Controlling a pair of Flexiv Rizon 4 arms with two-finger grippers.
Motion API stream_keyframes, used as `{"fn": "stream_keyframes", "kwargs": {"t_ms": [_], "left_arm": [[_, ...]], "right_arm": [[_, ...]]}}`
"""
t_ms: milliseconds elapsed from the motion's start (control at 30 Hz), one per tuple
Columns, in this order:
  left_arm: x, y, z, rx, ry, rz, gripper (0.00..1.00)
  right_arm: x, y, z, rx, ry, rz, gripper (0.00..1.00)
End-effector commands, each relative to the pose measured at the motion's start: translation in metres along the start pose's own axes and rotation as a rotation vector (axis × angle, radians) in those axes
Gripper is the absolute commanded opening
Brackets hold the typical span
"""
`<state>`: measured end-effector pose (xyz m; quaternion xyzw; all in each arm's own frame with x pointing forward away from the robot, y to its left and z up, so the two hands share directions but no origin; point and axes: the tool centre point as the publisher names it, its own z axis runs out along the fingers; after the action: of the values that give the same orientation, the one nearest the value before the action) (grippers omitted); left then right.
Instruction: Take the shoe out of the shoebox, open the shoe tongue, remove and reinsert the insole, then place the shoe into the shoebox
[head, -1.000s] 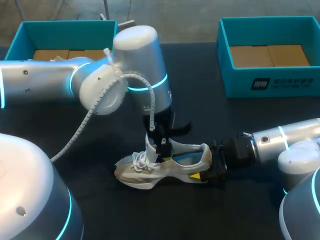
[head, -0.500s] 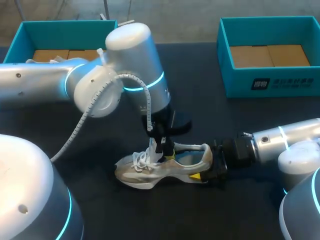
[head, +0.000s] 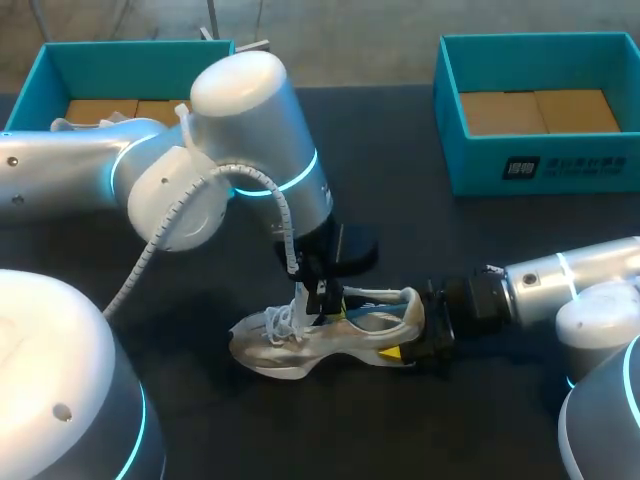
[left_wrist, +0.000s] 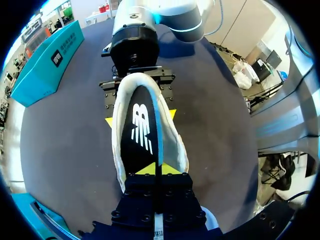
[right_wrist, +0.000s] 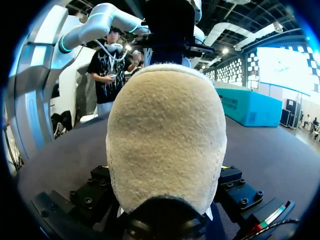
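Head view, left to right: left box (head: 40, 72) at upper left; left gripper (head: 318, 297), fingers pinched together on the insole (head: 300, 300); shoe (head: 300, 348) on the table (head: 420, 230) at lower centre; right gripper (head: 410, 337) clamped on its heel (head: 410, 305); right box (head: 470, 165) at upper right.

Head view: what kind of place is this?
Probably a robot lab or test bench: a grey left arm and a grey right arm at a black table, both gripping a white-and-grey sneaker, with two open teal shoeboxes behind.
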<state>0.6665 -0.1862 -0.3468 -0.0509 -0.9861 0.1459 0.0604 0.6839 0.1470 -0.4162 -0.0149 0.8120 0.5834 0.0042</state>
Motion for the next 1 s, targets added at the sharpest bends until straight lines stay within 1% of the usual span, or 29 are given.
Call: {"fn": "stream_keyframes", "kwargs": {"t_ms": [33, 333, 367, 433, 533, 567, 600, 667, 833, 1000], "left_arm": [[0.002, 0.007, -0.003, 0.008, -0.004, -0.004, 0.00], [0.001, 0.006, 0.000, -0.003, 0.003, -0.006, 0.00], [0.001, 0.005, 0.000, -0.004, 0.004, -0.005, 0.01], [0.002, 0.004, 0.000, -0.007, 0.005, -0.004, 0.20], [0.003, 0.002, -0.001, -0.009, -0.003, -0.001, 0.31], [0.003, 0.001, -0.001, -0.009, -0.004, 0.000, 0.33], [0.003, 0.001, -0.002, -0.008, -0.006, 0.001, 0.33], [0.004, 0.001, -0.004, -0.002, -0.012, 0.004, 0.31], [0.007, -0.004, -0.009, 0.004, -0.042, 0.018, 0.30], [0.009, -0.010, -0.008, 0.003, -0.056, 0.026, 0.29]], "right_arm": [[0.000, 0.000, 0.002, 0.006, 0.000, 0.001, 0.00], [0.000, 0.000, 0.002, 0.006, 0.000, 0.001, 0.00], [0.000, 0.000, 0.002, 0.006, 0.000, 0.001, 0.00], [0.000, 0.000, 0.002, 0.006, 0.000, 0.001, 0.00], [0.000, 0.000, 0.002, 0.006, 0.000, 0.001, 0.00], [0.000, 0.000, 0.002, 0.006, 0.000, 0.001, 0.00], [0.000, 0.000, 0.002, 0.006, 0.000, 0.001, 0.00], [0.000, 0.000, 0.002, 0.006, 0.000, 0.001, 0.00], [0.000, 0.000, 0.002, 0.006, 0.000, 0.001, 0.00], [0.000, 0.000, 0.002, 0.006, 0.000, 0.001, 0.00]]}}
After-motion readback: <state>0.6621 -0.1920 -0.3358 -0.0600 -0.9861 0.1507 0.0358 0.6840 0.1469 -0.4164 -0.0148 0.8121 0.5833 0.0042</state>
